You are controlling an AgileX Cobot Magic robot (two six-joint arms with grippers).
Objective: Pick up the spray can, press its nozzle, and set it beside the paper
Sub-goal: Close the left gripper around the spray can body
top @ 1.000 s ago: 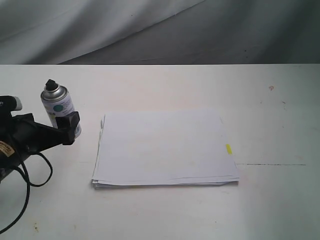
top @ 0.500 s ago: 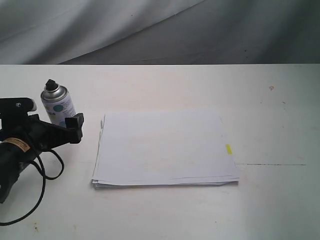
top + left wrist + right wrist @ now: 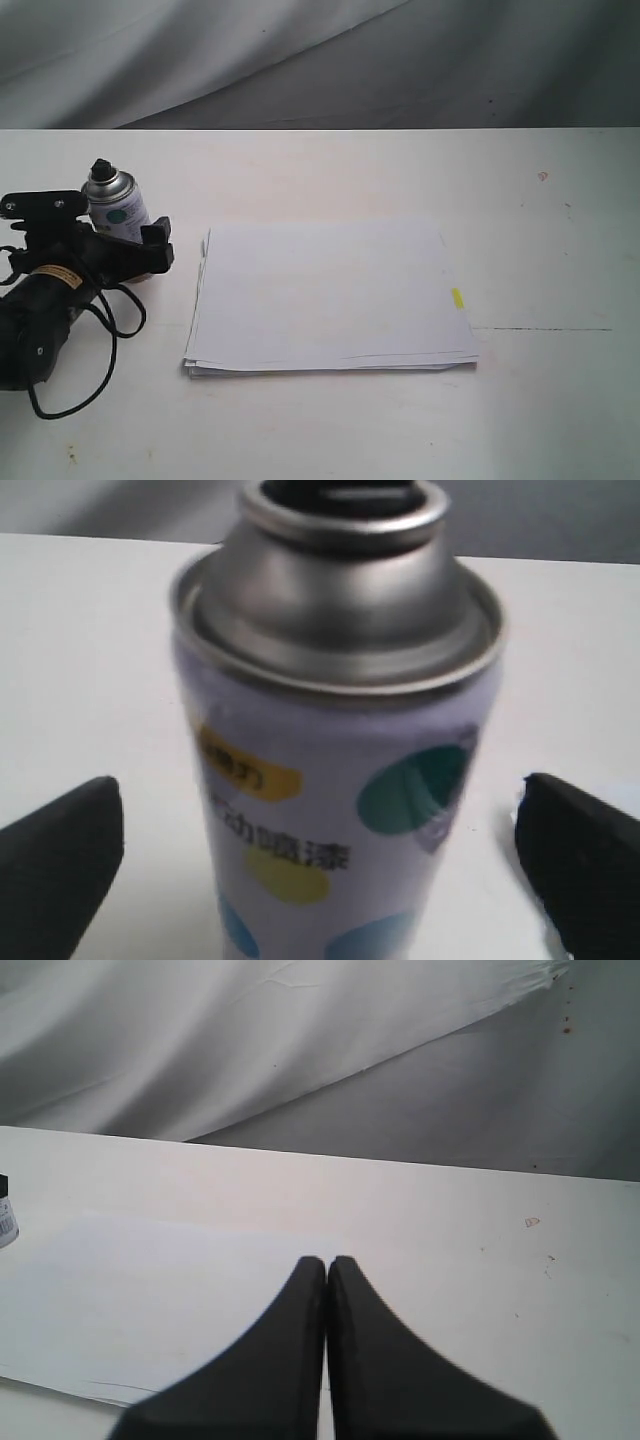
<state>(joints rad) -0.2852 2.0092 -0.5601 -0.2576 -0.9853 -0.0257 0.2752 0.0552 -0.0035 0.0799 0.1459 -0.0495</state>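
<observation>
The spray can point(image 3: 118, 208) stands upright on the white table, left of the paper point(image 3: 330, 295). It is silver-white with teal and yellow dots, and its black nozzle point(image 3: 100, 167) is on top. My left gripper point(image 3: 118, 228) is open, one finger on each side of the can's body. In the left wrist view the spray can point(image 3: 335, 740) fills the middle. Table shows between it and both black fingertips point(image 3: 70, 855) of the left gripper point(image 3: 325, 865). My right gripper point(image 3: 327, 1262) is shut and empty, held up away from the paper point(image 3: 150, 1290).
The paper has a small yellow tab point(image 3: 457, 298) on its right edge. A black cable point(image 3: 100, 350) hangs in a loop from the left arm. Grey cloth point(image 3: 300, 60) hangs behind the table's far edge.
The left gripper has slid in toward the can. Its open fingers now stand on either side of the can. The can and paper have not moved.
</observation>
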